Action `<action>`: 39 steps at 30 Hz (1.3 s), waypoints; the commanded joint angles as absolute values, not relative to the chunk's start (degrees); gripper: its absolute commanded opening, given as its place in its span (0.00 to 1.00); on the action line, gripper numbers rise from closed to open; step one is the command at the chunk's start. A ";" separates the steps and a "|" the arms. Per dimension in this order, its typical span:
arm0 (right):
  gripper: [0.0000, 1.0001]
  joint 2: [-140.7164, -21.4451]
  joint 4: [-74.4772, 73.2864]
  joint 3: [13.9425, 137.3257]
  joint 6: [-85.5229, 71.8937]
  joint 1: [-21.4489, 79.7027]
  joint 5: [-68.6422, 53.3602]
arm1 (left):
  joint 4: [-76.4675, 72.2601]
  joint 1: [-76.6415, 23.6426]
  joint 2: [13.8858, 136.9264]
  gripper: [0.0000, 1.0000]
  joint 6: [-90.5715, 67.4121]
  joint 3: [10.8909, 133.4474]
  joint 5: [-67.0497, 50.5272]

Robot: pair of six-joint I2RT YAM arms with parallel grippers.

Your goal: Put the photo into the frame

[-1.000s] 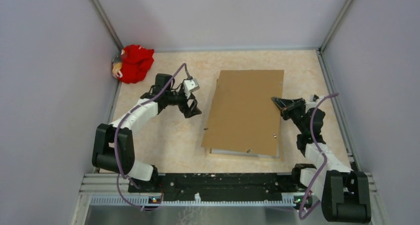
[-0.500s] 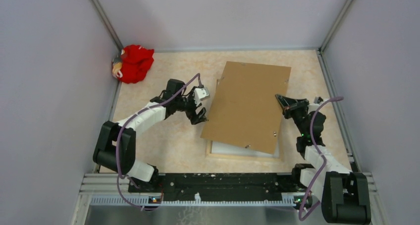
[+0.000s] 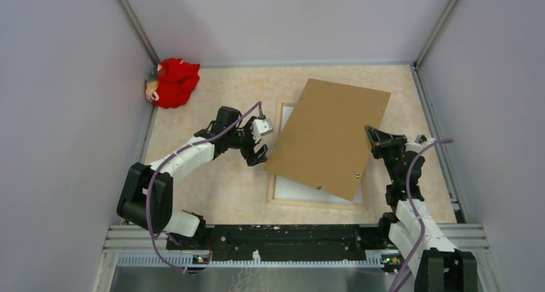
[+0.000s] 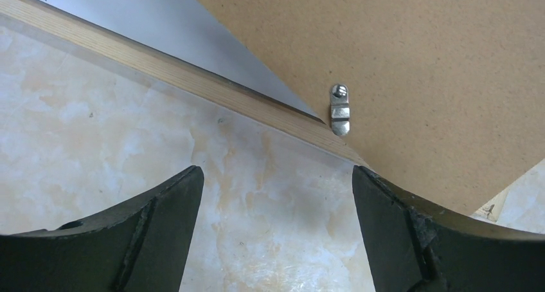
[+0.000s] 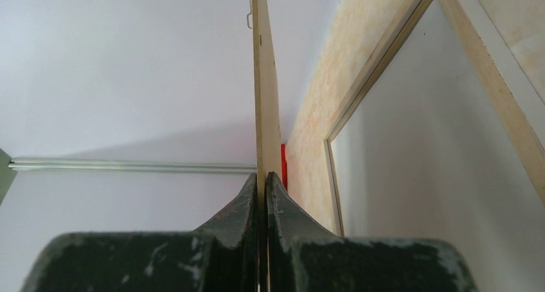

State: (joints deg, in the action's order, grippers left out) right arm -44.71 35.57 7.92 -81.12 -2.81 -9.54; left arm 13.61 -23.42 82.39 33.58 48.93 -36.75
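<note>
Right gripper (image 3: 373, 133) clamped on backing board (image 3: 328, 137) edge (board skewed over frame (image 3: 302, 203)); left gripper (image 3: 260, 154) spread wide nearby.

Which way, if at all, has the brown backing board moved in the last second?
Yes. The backing board has swung its far end right, toward the table's right rail, uncovering the frame along its left side.

Lifted backing board (image 3: 328, 137) swung clockwise in right gripper (image 3: 371, 132), uncovering frame (image 3: 302, 202); left gripper (image 3: 260, 153) advanced, maybe touching its edge.
</note>
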 commanded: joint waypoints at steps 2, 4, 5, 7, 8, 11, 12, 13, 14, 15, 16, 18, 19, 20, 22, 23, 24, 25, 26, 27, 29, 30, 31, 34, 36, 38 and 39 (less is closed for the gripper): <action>0.00 -41.38 37.06 8.61 -82.86 -3.32 -5.54 | 14.17 -23.95 79.55 0.93 34.99 48.55 -38.29; 0.00 -41.39 35.44 9.51 -81.91 -4.33 -8.14 | 14.95 -23.91 79.66 0.93 35.43 49.22 -37.32; 0.00 -41.66 34.04 10.45 -81.06 -5.23 -10.47 | 16.04 -23.91 80.06 0.94 35.77 50.10 -36.23; 0.00 -42.43 31.45 12.15 -78.74 -7.02 -15.81 | 17.75 -23.79 81.27 0.94 35.66 51.46 -33.76; 0.00 -43.06 30.78 12.65 -77.87 -7.88 -18.80 | 17.86 -23.55 81.89 0.93 35.72 51.83 -32.84; 0.00 -46.94 32.25 13.01 -77.00 -12.14 -29.49 | 17.20 -22.35 84.22 0.93 35.33 52.55 -32.50; 0.00 -48.35 33.34 12.90 -76.93 -13.48 -32.73 | 17.21 -22.12 85.03 0.93 35.08 52.96 -32.55; 0.00 -49.55 34.72 12.76 -76.86 -14.65 -35.52 | 17.24 -21.95 85.81 0.92 34.77 53.44 -32.67; 0.00 -50.85 36.12 12.79 -76.67 -15.47 -37.99 | 17.43 -21.89 86.44 0.92 34.62 53.86 -32.75; 0.00 -51.96 37.33 12.94 -76.39 -15.96 -39.83 | 17.36 -21.81 86.86 0.92 34.43 54.21 -33.01; 0.00 -52.89 38.00 13.30 -75.92 -16.21 -41.13 | 17.33 -21.77 87.16 0.91 34.35 54.45 -33.09; 0.00 -54.59 38.19 14.81 -73.92 -16.27 -42.73 | 17.02 -21.81 87.35 0.91 34.22 54.57 -33.26; 0.00 -55.52 38.58 15.57 -73.31 -16.26 -43.24 | 16.78 -21.83 87.37 0.91 34.19 54.58 -33.28; 0.00 -56.66 38.93 16.43 -72.69 -16.29 -43.77 | 16.68 -21.87 87.43 0.91 34.10 54.66 -33.29; 0.00 -59.23 40.76 18.06 -71.63 -16.30 -44.89 | 16.76 -21.82 87.73 0.91 33.87 54.83 -33.18; 0.00 -60.49 41.72 18.88 -71.49 -16.30 -45.47 | 16.77 -21.83 87.99 0.91 33.84 55.00 -33.22; 0.00 -62.20 42.62 19.38 -71.32 -16.30 -45.66 | 16.74 -21.80 88.19 0.91 33.84 55.09 -33.21; 0.00 -63.05 43.73 19.75 -71.36 -16.31 -45.82 | 16.68 -21.86 88.21 0.91 33.73 55.06 -33.24; 0.00 -64.19 44.82 20.09 -71.36 -16.27 -45.95 | 16.57 -21.88 88.38 0.90 33.67 55.11 -33.25; 0.00 -65.50 45.72 20.50 -71.31 -16.30 -46.09 | 16.56 -21.84 88.59 0.90 33.61 55.17 -33.26; 0.00 -68.19 48.01 21.00 -71.73 -16.29 -46.58 | 16.53 -21.84 88.94 0.90 33.57 55.36 -33.18; 0.00 -69.62 49.44 21.20 -72.16 -16.30 -46.77 | 16.59 -21.80 89.09 0.89 33.57 55.45 -33.17; 0.00 -71.33 50.84 21.27 -72.62 -16.32 -47.02 | 16.53 -21.86 89.24 0.89 33.57 55.52 -33.26; 0.00 -74.93 55.48 21.10 -74.56 -16.28 -47.37 | 16.48 -21.86 89.60 0.88 33.49 55.63 -33.38; 0.00 -76.42 57.86 20.73 -75.45 -16.30 -47.22 | 16.40 -21.83 89.99 0.87 33.49 55.63 -33.51; 0.00 -77.36 58.76 20.40 -75.53 -16.28 -46.92 | 16.23 -21.84 90.32 0.87 33.49 55.63 -33.55; 0.00 -77.61 58.86 20.27 -75.35 -16.28 -46.79 | 16.12 -21.88 90.49 0.87 33.49 55.63 -33.81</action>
State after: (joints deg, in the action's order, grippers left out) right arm -76.86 48.99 18.68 -72.23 -15.84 -45.30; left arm 17.19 -21.85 89.62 34.13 53.69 -32.93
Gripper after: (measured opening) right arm 0.014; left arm 0.873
